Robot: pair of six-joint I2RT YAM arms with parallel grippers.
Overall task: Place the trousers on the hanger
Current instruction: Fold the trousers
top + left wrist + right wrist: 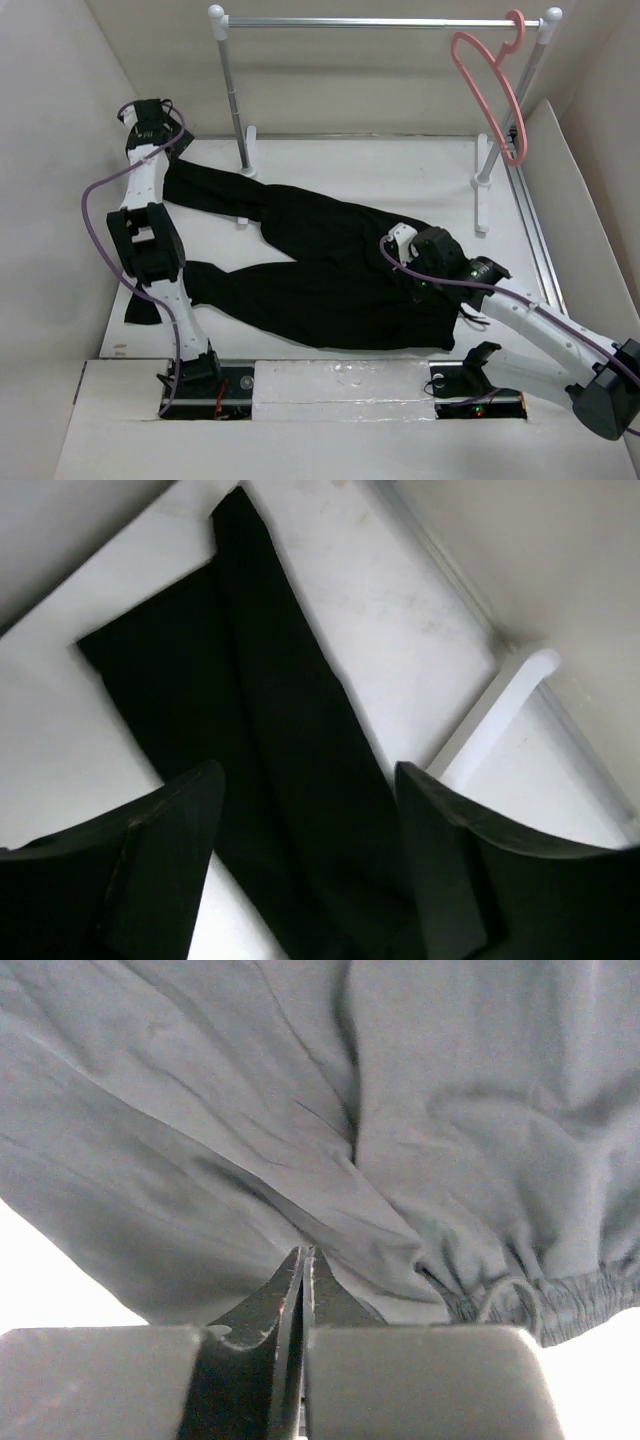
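**Overhead view.** The trousers (330,270) lie flat on the white desk (380,165). Their long axis runs left to right, with the waistband at the right end and both legs pointing left. The legs diverge. The far leg angles toward the back-left corner, and the near leg runs toward the front-left edge.

The hanger (511,148) is well apart from the garment. Its hook sits over the right end of the silver rail (380,21), and its triangular body hangs downward, tilted toward the right wall.

**Left wrist view.** The left pincer (308,790) is spread wide, with one finger (170,850) on either side of the picture and nothing between them. Below it the far trouser leg stretches away lengthwise toward its hem. A white rail foot (500,710) lies on the desk beside the leg.

**Right wrist view.** The right pincer (303,1270) is pressed together, with only a thin slit between its fingers. Its tips hover above a fold of the dark fabric close to the gathered waistband (580,1305), and it holds no cloth. A loop of the drawstring (510,1300) lies against the waistband, just right of the tips. Creases in the cloth fan outward above the pincer. In the overhead view this pincer sits over the waist end of the trousers, near the front right of the desk.
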